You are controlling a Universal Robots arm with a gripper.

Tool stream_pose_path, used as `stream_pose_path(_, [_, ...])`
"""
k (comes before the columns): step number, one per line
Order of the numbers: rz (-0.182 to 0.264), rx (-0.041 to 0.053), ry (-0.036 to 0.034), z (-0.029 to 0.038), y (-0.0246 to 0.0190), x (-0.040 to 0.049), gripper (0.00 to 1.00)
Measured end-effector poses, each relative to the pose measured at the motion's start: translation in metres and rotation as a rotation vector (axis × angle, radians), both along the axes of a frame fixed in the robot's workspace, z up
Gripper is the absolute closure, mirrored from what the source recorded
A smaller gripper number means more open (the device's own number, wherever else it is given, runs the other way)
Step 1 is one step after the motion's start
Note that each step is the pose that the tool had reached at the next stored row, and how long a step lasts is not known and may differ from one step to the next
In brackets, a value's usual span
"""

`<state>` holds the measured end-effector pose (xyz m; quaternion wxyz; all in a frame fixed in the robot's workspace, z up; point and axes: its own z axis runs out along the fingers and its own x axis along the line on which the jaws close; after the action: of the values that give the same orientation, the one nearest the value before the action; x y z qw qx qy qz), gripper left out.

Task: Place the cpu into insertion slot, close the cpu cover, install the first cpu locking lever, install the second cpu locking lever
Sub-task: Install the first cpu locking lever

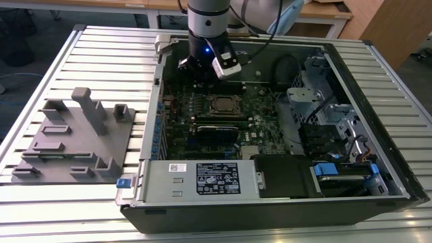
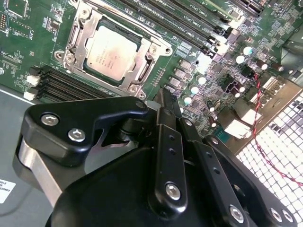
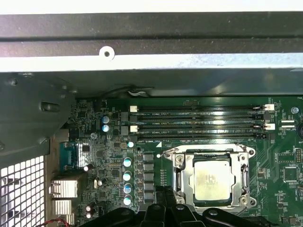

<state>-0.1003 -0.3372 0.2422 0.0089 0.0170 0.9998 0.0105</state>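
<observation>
cpu (image 3: pixel 211 178) is seated, cover (image 3: pixel 184 179) looks down, empty gripper (image 2: pixel 163 94) pinched together just beyond it, so I reckon it's the latching step and wants careful aim.

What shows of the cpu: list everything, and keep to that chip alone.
The cpu is a small flat square chip with a pale silvery-beige metal top that bears faint smudges and print. It lies flat in the insertion slot on the green board, with the silvery cpu cover framing its edges. Long black memory slots run on two sides of it. The pincer is apart from it.
</observation>
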Motion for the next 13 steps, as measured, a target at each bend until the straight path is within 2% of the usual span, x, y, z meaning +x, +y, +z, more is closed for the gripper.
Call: stream_pose_path(13, [0.000, 0.0001, -0.0017, -0.0004, 0.0000, -0.0075, 0.89])
